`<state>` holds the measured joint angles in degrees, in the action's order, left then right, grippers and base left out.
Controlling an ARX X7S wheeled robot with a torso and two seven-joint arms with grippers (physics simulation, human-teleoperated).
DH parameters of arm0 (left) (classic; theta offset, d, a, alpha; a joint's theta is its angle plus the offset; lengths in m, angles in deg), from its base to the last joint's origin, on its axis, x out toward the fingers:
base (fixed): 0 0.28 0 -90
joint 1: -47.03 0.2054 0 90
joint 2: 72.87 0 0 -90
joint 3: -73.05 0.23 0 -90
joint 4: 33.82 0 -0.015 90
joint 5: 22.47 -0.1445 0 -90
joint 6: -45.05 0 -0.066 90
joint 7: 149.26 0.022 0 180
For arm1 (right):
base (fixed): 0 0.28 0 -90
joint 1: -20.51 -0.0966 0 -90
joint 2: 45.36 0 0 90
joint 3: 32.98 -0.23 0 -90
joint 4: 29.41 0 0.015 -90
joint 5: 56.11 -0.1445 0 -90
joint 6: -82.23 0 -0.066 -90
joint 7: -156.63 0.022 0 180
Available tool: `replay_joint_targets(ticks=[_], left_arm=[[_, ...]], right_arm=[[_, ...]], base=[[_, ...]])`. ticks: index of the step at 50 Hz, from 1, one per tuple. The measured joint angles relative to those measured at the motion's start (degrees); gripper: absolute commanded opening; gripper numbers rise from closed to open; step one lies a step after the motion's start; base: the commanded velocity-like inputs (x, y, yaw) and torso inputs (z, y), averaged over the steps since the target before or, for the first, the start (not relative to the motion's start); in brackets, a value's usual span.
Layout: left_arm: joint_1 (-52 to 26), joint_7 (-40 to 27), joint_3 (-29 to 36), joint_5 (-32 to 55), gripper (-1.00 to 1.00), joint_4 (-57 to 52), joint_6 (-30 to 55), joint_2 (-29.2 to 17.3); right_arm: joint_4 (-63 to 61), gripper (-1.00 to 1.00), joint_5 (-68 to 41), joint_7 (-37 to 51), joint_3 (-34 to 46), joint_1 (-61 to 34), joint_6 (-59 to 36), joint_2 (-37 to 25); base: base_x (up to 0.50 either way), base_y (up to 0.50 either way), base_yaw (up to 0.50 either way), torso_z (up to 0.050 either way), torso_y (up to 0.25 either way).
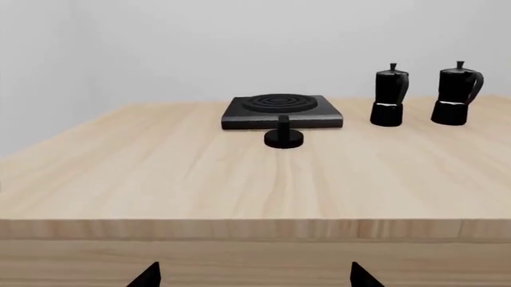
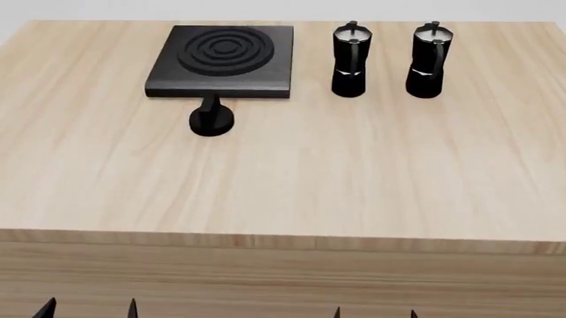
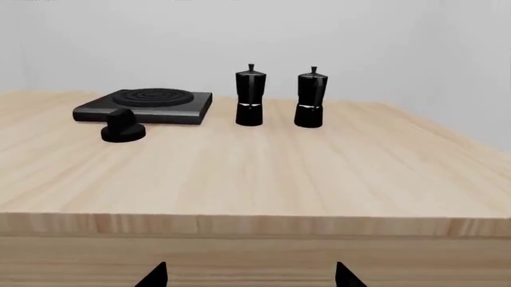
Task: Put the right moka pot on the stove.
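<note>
The right moka pot (image 2: pixel 427 61) (image 1: pixel 455 93) (image 3: pixel 310 97) stands upright at the table's far right, black with a grey lid. A second identical pot (image 2: pixel 349 59) (image 1: pixel 389 95) (image 3: pixel 250 97) stands just left of it. The stove (image 2: pixel 223 61) (image 1: pixel 281 111) (image 3: pixel 148 106), a dark square slab with raised rings, lies at the far left. My left gripper (image 2: pixel 89 309) (image 1: pixel 254 276) and right gripper (image 2: pixel 375 313) (image 3: pixel 249 276) hang open below the table's front edge, far from the pots, with nothing between their fingertips.
A black oval knob (image 2: pixel 211 118) (image 1: pixel 283 136) (image 3: pixel 123 127) sits on the table just in front of the stove. The light wooden table (image 2: pixel 283 179) has its front edge (image 2: pixel 283 242) between the grippers and everything on it.
</note>
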<state>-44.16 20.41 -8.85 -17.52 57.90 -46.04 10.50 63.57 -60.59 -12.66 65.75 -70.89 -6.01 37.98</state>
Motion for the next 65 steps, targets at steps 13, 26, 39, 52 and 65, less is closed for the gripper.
replay_joint_targets(ticks=[13,26,39,52,65], left_arm=[[0.0,-0.7,0.7,0.5,1.0,0.0,-0.2,-0.6],[0.0,-1.4,1.3,1.0,1.0,0.0,-0.4,-1.0],[-0.1,-2.0,1.9,1.4,1.0,0.0,-0.5,-1.5],[-0.2,-2.6,2.5,1.8,1.0,0.0,-0.6,-1.9],[-0.2,-3.0,2.9,2.3,1.0,0.1,-0.8,-2.2]], right_arm=[[0.4,1.0,-0.5,0.6,0.7,-0.2,0.3,-0.6],[0.7,1.0,-1.0,1.0,1.4,-0.3,0.6,-1.0],[1.0,1.0,-1.1,1.6,2.2,-0.6,0.8,-1.4],[1.3,1.0,-1.3,2.1,2.9,-0.7,1.1,-1.8],[1.4,1.0,-1.4,2.6,3.4,-0.8,1.3,-2.3]], base=[[0.01,0.0,0.0,0.0,0.0],[0.22,0.0,0.0,0.0,0.0],[0.22,0.0,0.0,0.0,0.0],[0.23,0.0,0.0,0.0,0.0],[0.23,0.04,0.0,0.0,0.0]])
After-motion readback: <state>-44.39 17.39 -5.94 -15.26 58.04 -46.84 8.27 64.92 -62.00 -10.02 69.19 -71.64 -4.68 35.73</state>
